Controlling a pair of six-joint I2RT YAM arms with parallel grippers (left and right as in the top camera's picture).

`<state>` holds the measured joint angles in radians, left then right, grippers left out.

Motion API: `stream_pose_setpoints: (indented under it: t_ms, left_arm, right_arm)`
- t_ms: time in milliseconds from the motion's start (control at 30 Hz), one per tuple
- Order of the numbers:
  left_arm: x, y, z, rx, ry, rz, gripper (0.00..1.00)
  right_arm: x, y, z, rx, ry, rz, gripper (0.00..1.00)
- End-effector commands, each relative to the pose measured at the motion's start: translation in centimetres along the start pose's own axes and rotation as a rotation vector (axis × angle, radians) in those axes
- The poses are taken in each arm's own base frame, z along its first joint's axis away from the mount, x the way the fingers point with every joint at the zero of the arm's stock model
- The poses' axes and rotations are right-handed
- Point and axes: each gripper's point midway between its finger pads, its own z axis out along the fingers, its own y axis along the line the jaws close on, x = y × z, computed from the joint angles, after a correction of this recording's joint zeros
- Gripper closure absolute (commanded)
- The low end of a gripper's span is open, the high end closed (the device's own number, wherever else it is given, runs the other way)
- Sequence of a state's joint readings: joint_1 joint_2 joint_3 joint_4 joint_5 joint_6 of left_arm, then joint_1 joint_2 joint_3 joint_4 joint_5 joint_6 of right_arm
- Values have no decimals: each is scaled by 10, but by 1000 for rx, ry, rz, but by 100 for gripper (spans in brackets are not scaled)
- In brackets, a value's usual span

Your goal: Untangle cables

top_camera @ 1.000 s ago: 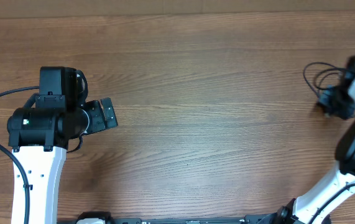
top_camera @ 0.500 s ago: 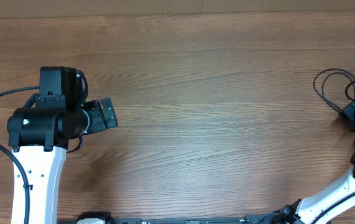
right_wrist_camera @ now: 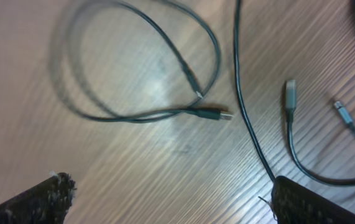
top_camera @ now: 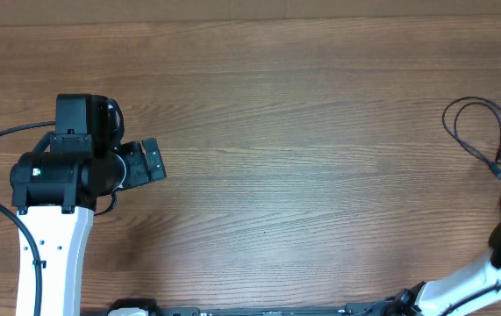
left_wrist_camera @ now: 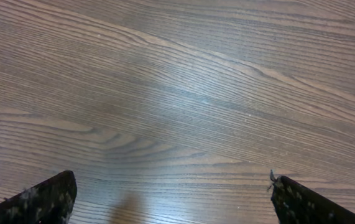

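**Left claw** (left_wrist_camera: pixel 171 180): jaws are spread wide and hold nothing. Only bare table (left_wrist_camera: pixel 183 81) shows between the fingertips (left_wrist_camera: pixel 46 199). The claw sits over the left part of the table.

**Right claw** (right_wrist_camera: pixel 170 183): jaws are spread wide and empty. The claw hangs above the table surface, clear of the cords below it.

**Cables** (top_camera: pixel 474 132): they lie flat at the right edge of the table.
- The looped cord (right_wrist_camera: pixel 133 118) crosses itself and ends in a small plug (right_wrist_camera: pixel 217 115).
- A straight cord (right_wrist_camera: pixel 245 109) runs just beside that plug.
- A third cord (right_wrist_camera: pixel 289 93) lies further toward the table edge, plug end up.
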<state>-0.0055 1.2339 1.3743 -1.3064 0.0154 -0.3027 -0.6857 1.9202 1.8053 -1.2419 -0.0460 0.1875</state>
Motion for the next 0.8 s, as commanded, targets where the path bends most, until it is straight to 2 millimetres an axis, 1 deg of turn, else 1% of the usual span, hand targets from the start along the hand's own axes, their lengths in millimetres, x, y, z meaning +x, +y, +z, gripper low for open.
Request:
stream_pose_setpoints:
  t_ms: [0,67,133,200,267,367,467,567,700,767]
  left_arm:
    - [-1,0,0,1,-1,14,1]
    - [-1,0,0,1,-1,14,1]
    - [-1,0,0,1,-1,14,0]
    - [-1,0,0,1,-1,14,1]
    - [-1,0,0,1,-1,14,1]
    - [-1,0,0,1,-1,14,0]
    - [-1,0,0,2,-1,14,0]
    - [-1,0,0,1,-1,14,1]
    - [-1,0,0,1,-1,14,0]
    - [-1,0,0,1,-1,15,0]
  right_arm:
    - [1,42,-70,-133,-140,-98,0]
    - [15,67,-91,-219,-151,-145,0]
    - [30,90,-105,-285,-149,-195,0]
    - [51,115,-117,-323,-139,-269,0]
    - [73,138,-121,-346,-113,-340,0]
    - [104,170,-122,-377,-70,-442,0]
    - [136,201,-125,-439,-28,-540,0]
    - [160,221,-129,-467,-9,-613,0]
    - [183,236,-133,-488,10,-679,0]
    - [190,240,-134,-494,16,-698,0]
